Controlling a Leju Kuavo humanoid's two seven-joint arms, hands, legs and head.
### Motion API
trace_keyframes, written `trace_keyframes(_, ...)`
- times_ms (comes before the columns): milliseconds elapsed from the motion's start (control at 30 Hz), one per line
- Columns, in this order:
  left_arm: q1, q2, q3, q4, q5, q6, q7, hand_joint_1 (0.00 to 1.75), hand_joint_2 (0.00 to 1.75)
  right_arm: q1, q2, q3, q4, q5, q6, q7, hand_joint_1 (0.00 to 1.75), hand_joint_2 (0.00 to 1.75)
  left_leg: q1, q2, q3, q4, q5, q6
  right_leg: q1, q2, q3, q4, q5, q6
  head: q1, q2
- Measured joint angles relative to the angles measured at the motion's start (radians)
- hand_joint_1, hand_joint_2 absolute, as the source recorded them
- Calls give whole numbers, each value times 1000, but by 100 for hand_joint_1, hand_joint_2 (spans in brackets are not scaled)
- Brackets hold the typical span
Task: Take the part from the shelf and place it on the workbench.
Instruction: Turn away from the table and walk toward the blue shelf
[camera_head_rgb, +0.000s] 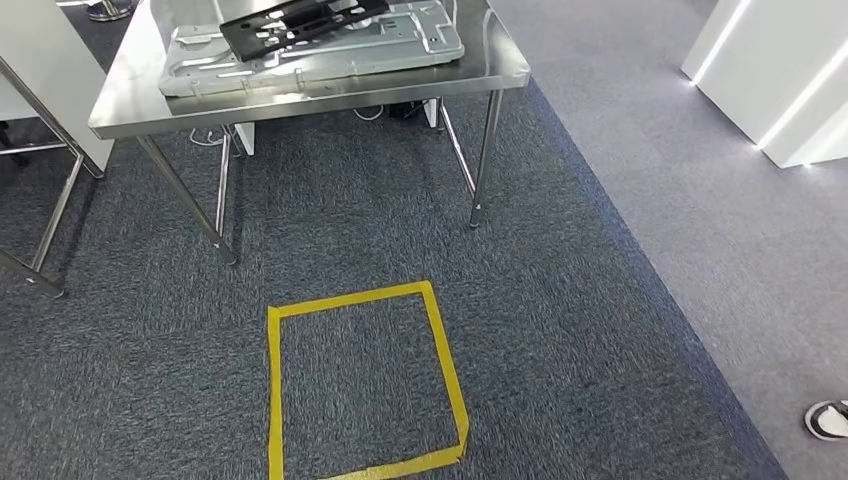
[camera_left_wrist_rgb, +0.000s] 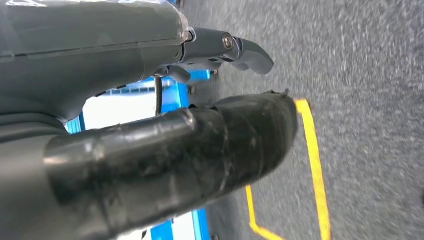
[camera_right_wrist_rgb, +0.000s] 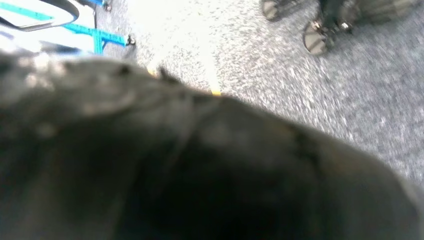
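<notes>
Steel worktop (camera_head_rgb: 130, 95) ahead, black part (camera_head_rgb: 300, 22) on grey tray (camera_head_rgb: 400, 45) near front edge. Left hand (camera_left_wrist_rgb: 150, 150) open, right hand (camera_right_wrist_rgb: 200, 165) finger state unclear. Step squarely into yellow floor square (camera_head_rgb: 440, 340).

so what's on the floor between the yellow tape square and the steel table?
Bare dark carpet, head view. Nothing lies between the yellow tape square and the steel table, apart from the table's own legs.

A workshop: steel workbench (camera_head_rgb: 300, 95), carpet floor (camera_head_rgb: 560, 330), yellow tape square (camera_head_rgb: 365, 380).
</notes>
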Motion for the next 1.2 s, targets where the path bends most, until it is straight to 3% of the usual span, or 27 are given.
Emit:
trace_keyframes(67, -5, -1, 5, -2, -30, -3, -21, 0, 0, 5, 21, -62, -23, 78, 44, -4, 0, 0, 0, 15, -7, -16, 11, 8, 0, 12, -10, -4, 19, 12, 0, 0)
trace_keyframes(100, -8, -1, 7, -3, -41, -3, -29, 0, 0, 6, 30, -91, -32, 103, 57, -6, 0, 0, 2, 25, -15, -18, 21, 16, 0, 6, -17, 5, 8, 15, 1, 0)
trace_keyframes(133, -11, -1, 9, -3, -49, -4, -35, 0, 0, 7, 39, -118, -41, 121, 65, -8, 0, 0, 3, 36, -25, -21, 32, 24, 0, -6, -28, 30, -22, 17, 1, 0)
trace_keyframes(167, -12, -2, 11, -3, -56, -4, -40, 0, 0, 7, 46, -141, -49, 132, 70, -9, 0, 0, 4, 48, -35, -21, 42, 31, -2, -23, -42, 75, -70, 18, 2, 0)
trace_keyframes(233, -13, -2, 18, -4, -64, -4, -46, 0, 0, 6, 58, -178, -63, 145, 77, -10, 0, 0, -1, 72, -62, -17, 59, 38, -5, -43, -74, 206, -165, 24, 3, 0)
trace_keyframes(267, -13, -2, 21, -4, -66, -4, -47, 0, 0, 6, 62, -192, -67, 148, 79, -11, 0, 0, -2, 85, -77, -12, 67, 37, -6, -45, -80, 261, -182, 28, 4, 0)
trace_keyframes(300, -15, -2, 24, -4, -68, -4, -48, 0, 0, 7, 66, -203, -72, 151, 81, -10, 0, 0, -3, 97, -94, -7, 74, 36, -7, -47, -75, 289, -174, 30, 4, 0)
trace_keyframes(333, -17, -3, 26, -4, -70, -4, -49, 0, 0, 7, 68, -213, -76, 154, 83, -10, 0, 0, -3, 108, -111, 0, 81, 35, -7, -50, -51, 282, -149, 32, 4, 0)
trace_keyframes(400, -22, -3, 28, -4, -76, -4, -51, 0, 0, 5, 74, -232, -85, 164, 92, -10, 0, 0, -4, 126, -139, 16, 92, 30, -5, -74, 50, 169, -106, 29, 3, 0)
trace_keyframes(467, -25, -3, 29, -4, -82, -5, -54, 0, 0, 3, 80, -251, -95, 175, 103, -9, 0, 0, -6, 142, -156, 32, 102, 22, 2, -106, 155, 20, -117, 19, 3, 0)
trace_keyframes(500, -27, -3, 29, -4, -83, -6, -55, 0, 0, 2, 83, -260, -99, 179, 108, -9, 0, 0, -6, 150, -161, 36, 107, 17, 7, -115, 182, -24, -128, 12, 3, 0)
trace_keyframes(533, -29, -4, 30, -4, -83, -6, -55, 0, 0, 2, 85, -268, -101, 182, 110, -9, 0, 0, -6, 159, -163, 38, 113, 11, 10, -111, 184, -42, -131, 5, 3, 0)
trace_keyframes(567, -33, -4, 30, -5, -84, -6, -57, 0, 0, 2, 88, -278, -102, 185, 113, -9, 0, 0, -4, 161, -165, 39, 115, 5, 8, -106, 176, -45, -124, -3, 3, 0)
trace_keyframes(633, -38, -4, 30, -5, -86, -6, -63, 0, 0, -1, 95, -295, -105, 193, 121, -9, 0, 0, -2, 126, -179, 68, 79, -10, 3, -96, 155, -50, -104, -19, 3, 0)
trace_keyframes(700, -38, -4, 30, -6, -88, -7, -73, 0, 0, -5, 102, -314, -108, 206, 135, -11, 0, 0, 2, 78, -208, 161, -12, -19, 2, -85, 127, -50, -82, -31, 3, 0)
trace_keyframes(733, -37, -4, 31, -6, -90, -8, -79, 0, 0, -6, 105, -323, -110, 212, 142, -12, 0, 0, 3, 68, -224, 224, -54, -21, 3, -78, 112, -48, -71, -33, 3, 0)
trace_keyframes(767, -37, -4, 31, -6, -91, -8, -85, 0, 0, -7, 108, -332, -112, 218, 148, -14, 0, 0, 5, 64, -233, 278, -78, -22, 4, -70, 95, -46, -60, -32, 2, 0)
trace_keyframes(800, -38, -4, 31, -6, -92, -9, -90, 0, 0, -7, 111, -341, -114, 223, 154, -15, 0, 0, 6, 63, -231, 307, -77, -22, 4, -61, 78, -42, -49, -31, 2, 0)
trace_keyframes(833, -39, -4, 31, -6, -93, -9, -96, 0, 0, -7, 114, -350, -116, 229, 159, -16, 0, 0, 7, 62, -212, 301, -55, -21, 4, -52, 60, -36, -39, -29, 2, 0)
trace_keyframes(900, -41, -3, 31, -7, -94, -9, -107, 0, 0, -8, 121, -369, -120, 246, 176, -19, 0, 0, 10, 46, -128, 192, 4, -18, 2, -33, 28, -22, -21, -23, 2, 0)
trace_keyframes(967, -42, -2, 31, -7, -95, -9, -118, 0, 0, -13, 130, -391, -124, 279, 201, -23, 0, 0, 10, 10, -42, 52, 17, -13, 2, -14, 2, -7, -4, -13, 2, 0)
trace_keyframes(1000, -43, -1, 32, -7, -95, -9, -121, 0, 0, -16, 134, -406, -127, 302, 216, -23, 0, 0, 9, -3, -22, 12, 11, -10, 2, -5, -6, -3, 6, -7, 3, 0)
trace_keyframes(1067, -44, 4, 31, -5, -96, -10, -125, 0, 0, -20, 139, -437, -128, 365, 242, -15, 0, 0, 7, 5, -23, -7, 13, -2, 2, 12, -15, -4, 25, 7, 3, 0)
trace_keyframes(1100, -46, 9, 31, -1, -96, -9, -127, 0, 0, -21, 138, -448, -126, 403, 248, -12, 0, 0, 8, 17, -28, -9, 22, 5, 1, 13, -20, 0, 21, 12, 3, 0)
trace_keyframes(1133, -48, 14, 31, 4, -96, -6, -131, 0, 0, -23, 137, -455, -123, 437, 251, -11, 0, 0, 8, 28, -36, -10, 32, 15, 0, 4, -27, 16, 0, 16, 4, 0)
trace_keyframes(1200, -49, 25, 31, 17, -96, 1, -141, 0, 0, -30, 134, -459, -114, 478, 250, -18, 0, 0, 7, 53, -57, -12, 53, 30, -4, -28, -52, 104, -94, 23, 6, 0)
